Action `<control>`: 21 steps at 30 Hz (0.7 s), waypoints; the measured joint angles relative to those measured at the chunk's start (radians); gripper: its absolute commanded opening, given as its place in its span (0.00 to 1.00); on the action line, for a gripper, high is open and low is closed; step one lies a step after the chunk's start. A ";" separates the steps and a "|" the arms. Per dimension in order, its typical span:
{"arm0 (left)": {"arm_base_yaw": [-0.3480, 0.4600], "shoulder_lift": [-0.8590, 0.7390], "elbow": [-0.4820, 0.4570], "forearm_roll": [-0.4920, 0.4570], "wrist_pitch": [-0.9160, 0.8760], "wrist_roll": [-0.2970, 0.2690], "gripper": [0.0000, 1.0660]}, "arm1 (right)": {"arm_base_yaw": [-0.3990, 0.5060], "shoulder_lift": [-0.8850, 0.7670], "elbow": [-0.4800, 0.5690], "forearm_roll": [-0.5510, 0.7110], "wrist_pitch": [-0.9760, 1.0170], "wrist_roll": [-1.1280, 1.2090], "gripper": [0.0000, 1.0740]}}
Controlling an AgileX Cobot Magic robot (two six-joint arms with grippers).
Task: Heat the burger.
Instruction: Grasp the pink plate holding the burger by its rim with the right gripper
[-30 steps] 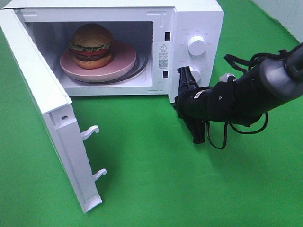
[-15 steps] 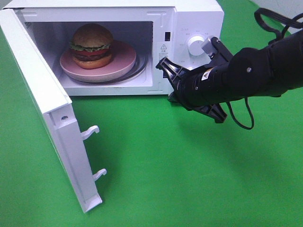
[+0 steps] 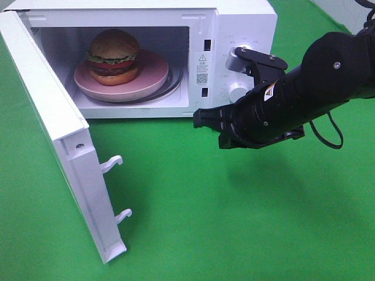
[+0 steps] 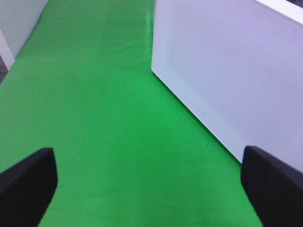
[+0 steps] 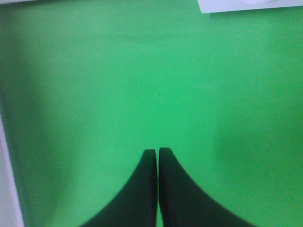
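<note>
Hanging over the green cloth (image 4: pixel 104 94) beside a white panel (image 4: pixel 227 71), the left gripper (image 4: pixel 151 182) has its two fingers wide apart and empty. The burger (image 3: pixel 113 55) sits on a pink plate (image 3: pixel 153 73) inside the open microwave (image 3: pixel 246 23) at the upper left of the high view, well apart from the right gripper (image 3: pixel 200 119), which pokes left from the middle right on a stretched-out arm, fingers pressed together, holding nothing. A small sticker (image 3: pixel 202 69) with a warning triangle is on the microwave's front, its writing too small to read.
</note>
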 measured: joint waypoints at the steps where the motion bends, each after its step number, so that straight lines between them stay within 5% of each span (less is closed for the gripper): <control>1: 0.000 0.000 0.000 0.000 0.000 0.000 0.92 | 0.000 0.000 0.000 0.000 0.000 0.000 0.01; 21: 0.000 0.000 0.000 0.000 0.000 0.000 0.92 | 0.000 -0.034 -0.083 -0.006 0.400 -0.947 0.03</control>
